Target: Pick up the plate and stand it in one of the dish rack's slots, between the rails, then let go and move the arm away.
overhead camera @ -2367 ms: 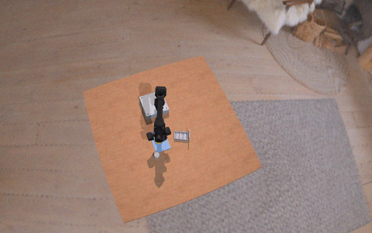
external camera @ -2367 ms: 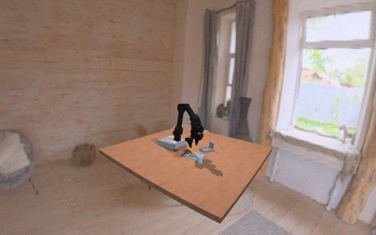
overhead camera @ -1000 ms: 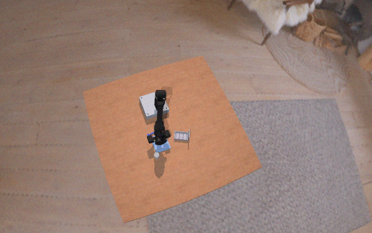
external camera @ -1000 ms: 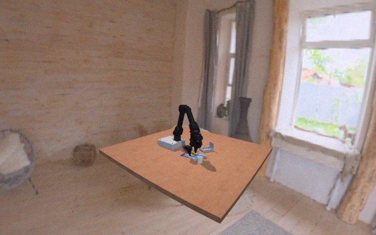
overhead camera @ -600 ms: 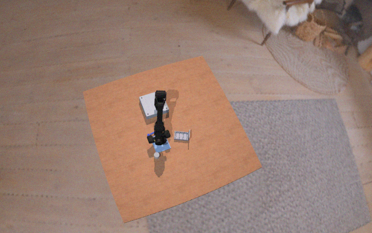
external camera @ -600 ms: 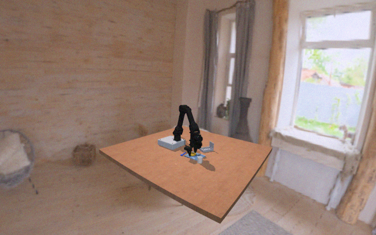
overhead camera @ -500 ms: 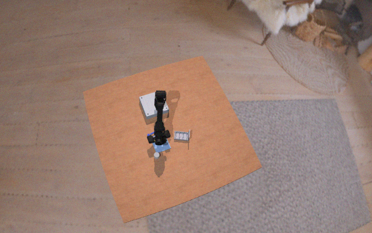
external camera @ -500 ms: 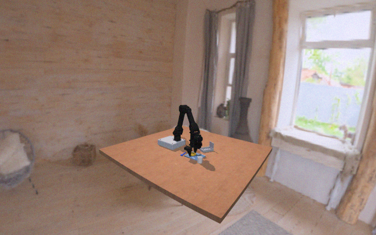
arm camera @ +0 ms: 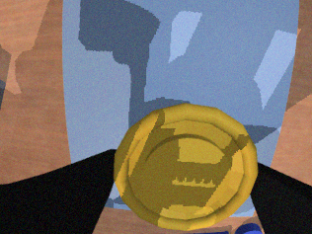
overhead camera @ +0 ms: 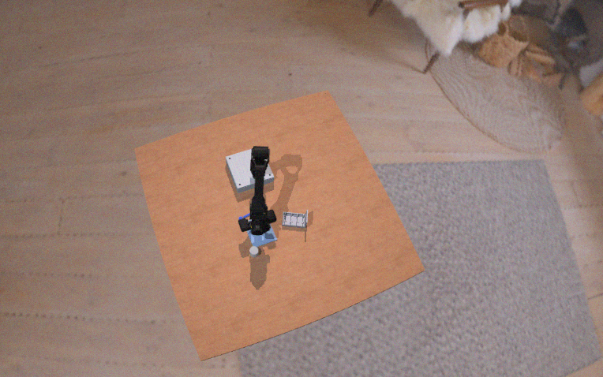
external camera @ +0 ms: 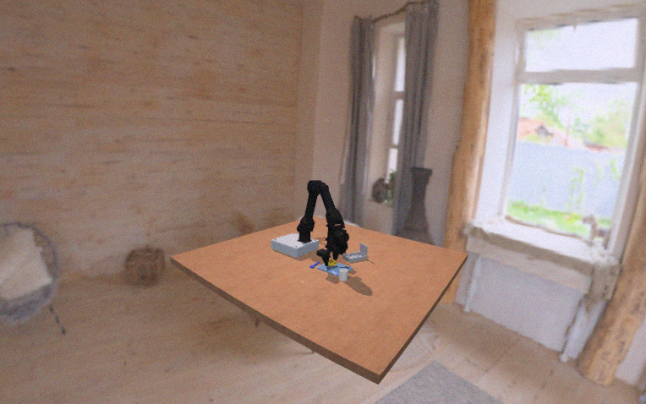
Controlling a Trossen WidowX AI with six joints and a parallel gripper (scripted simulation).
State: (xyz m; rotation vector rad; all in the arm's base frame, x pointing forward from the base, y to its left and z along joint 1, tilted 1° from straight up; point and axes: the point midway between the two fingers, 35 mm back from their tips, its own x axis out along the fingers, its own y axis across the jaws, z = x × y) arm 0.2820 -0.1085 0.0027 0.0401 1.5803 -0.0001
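Observation:
The yellow round plate [external camera: 332,263] [arm camera: 185,169] is between the two black fingers of my gripper [overhead camera: 257,222] [arm camera: 185,165], which is shut on its rim from both sides. The plate looks roughly level and slightly above the light-blue mat [overhead camera: 264,240] [external camera: 328,270] [arm camera: 99,103]. In the top view the arm hides the plate. The grey dish rack [overhead camera: 294,227] [external camera: 356,259] stands on the table, to the right of the gripper in the top and exterior views. Dividers cross it, and a taller panel rises at its right end. I see no plate in it.
A pale cup [overhead camera: 254,251] [external camera: 343,274] stands at the mat's edge, on the side away from the arm's base. A blue object [overhead camera: 242,218] [external camera: 314,264] [arm camera: 248,228] lies beside the mat's opposite edge. The arm's base is on a light-grey box [overhead camera: 239,171] [external camera: 284,245].

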